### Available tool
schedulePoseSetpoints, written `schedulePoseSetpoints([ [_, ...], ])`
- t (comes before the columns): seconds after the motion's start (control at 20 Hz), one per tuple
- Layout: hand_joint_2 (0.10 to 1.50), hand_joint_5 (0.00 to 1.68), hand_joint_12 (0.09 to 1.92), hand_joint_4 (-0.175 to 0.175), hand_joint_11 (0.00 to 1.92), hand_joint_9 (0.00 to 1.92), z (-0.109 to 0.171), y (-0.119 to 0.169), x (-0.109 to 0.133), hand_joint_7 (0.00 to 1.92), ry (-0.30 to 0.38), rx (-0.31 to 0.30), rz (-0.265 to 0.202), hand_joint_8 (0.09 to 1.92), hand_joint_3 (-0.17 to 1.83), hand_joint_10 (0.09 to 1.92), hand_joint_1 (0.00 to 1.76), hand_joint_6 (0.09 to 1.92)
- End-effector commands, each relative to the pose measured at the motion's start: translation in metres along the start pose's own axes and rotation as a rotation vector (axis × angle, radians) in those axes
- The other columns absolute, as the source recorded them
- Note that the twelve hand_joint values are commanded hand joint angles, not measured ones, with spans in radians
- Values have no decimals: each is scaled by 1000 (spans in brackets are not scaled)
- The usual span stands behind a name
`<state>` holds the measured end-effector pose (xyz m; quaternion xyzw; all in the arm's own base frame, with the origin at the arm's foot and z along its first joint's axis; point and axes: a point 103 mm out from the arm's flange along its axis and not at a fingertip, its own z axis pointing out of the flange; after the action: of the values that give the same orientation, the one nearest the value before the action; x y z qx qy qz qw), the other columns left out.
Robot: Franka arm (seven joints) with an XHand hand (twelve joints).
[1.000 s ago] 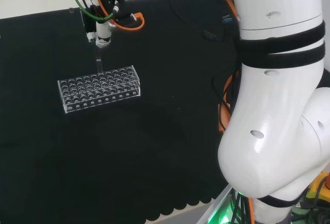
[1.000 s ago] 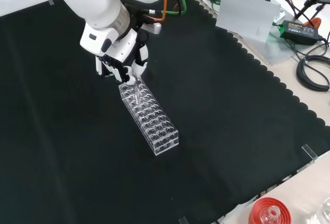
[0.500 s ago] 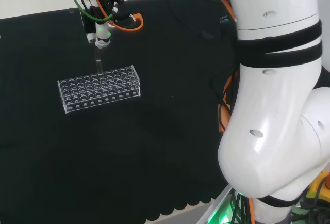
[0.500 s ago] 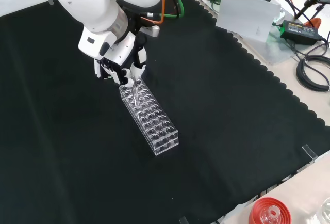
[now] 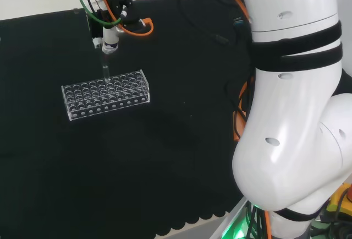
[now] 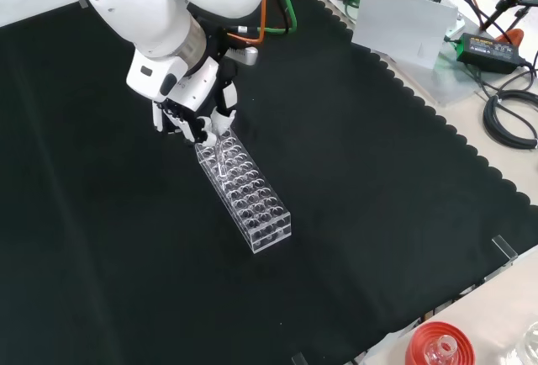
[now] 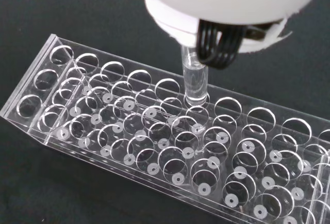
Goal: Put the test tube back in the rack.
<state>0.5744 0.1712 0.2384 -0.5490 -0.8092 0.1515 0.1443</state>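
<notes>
One tube (image 7: 194, 82) is what I'm working with, and I'd call this the insertion step: its bottom end sits at the mouth of a hole in the rack's (image 5: 104, 93) back row, as the wrist view shows it, and I can't say for sure whether it has gone in or only rests on the rim. The tube stands close to upright, its top gripped by the hand (image 6: 195, 119). In the wrist view I see dark fingers (image 7: 219, 48) curled round the tube's upper end, so I take it as pinched, not spread.

From the head view the rack lies toward the cloth's (image 5: 181, 156) far left corner, long side running left to right, and the tube drops onto the rack's far edge, a little left of its middle. In the front view the hand comes down over the rack's upper end, well below the cloth's top edge.

Next, as I judge it, I need a straight descent with the tube kept in line with that hole and the matching one in the plate below. Then I can let the fingers go. Any tilt could catch the tube on the rim or shift the rack.
</notes>
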Motion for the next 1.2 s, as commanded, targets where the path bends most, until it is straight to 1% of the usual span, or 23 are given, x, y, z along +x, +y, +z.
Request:
schedulePoseSetpoints([
  [0.05, 504, 1351, 1230, -175, 770, 1391, 6, 2, -3, 1458, 16, -12, -2, 659, 827, 368, 1443, 558],
  [0.3, 504, 1351, 1230, -175, 769, 1391, 13, 0, -7, 1458, 27, -14, -8, 659, 827, 368, 1443, 558],
  [0.5, 504, 1351, 1230, -175, 769, 1391, 32, -5, -18, 1458, 33, -11, -8, 659, 827, 368, 1443, 558],
  [0.65, 504, 1351, 1230, -175, 769, 1391, 40, -4, -20, 1458, 34, -6, -6, 659, 827, 368, 1444, 558],
  [0.8, 504, 1351, 1230, -175, 769, 1391, 42, -1, -18, 1458, 35, -1, -10, 659, 827, 368, 1443, 558],
  [0.85, 503, 1351, 1230, -175, 769, 1391, 39, 2, -13, 1458, 30, 8, -9, 659, 828, 368, 1443, 558],
  [1.0, 503, 1351, 1230, -175, 769, 1391, 37, 5, -10, 1458, 21, 10, -13, 659, 828, 368, 1443, 558],
  [1.2, 503, 1351, 1230, -175, 769, 1392, 35, 7, -10, 1458, 18, -4, -29, 660, 828, 368, 1444, 558],
])
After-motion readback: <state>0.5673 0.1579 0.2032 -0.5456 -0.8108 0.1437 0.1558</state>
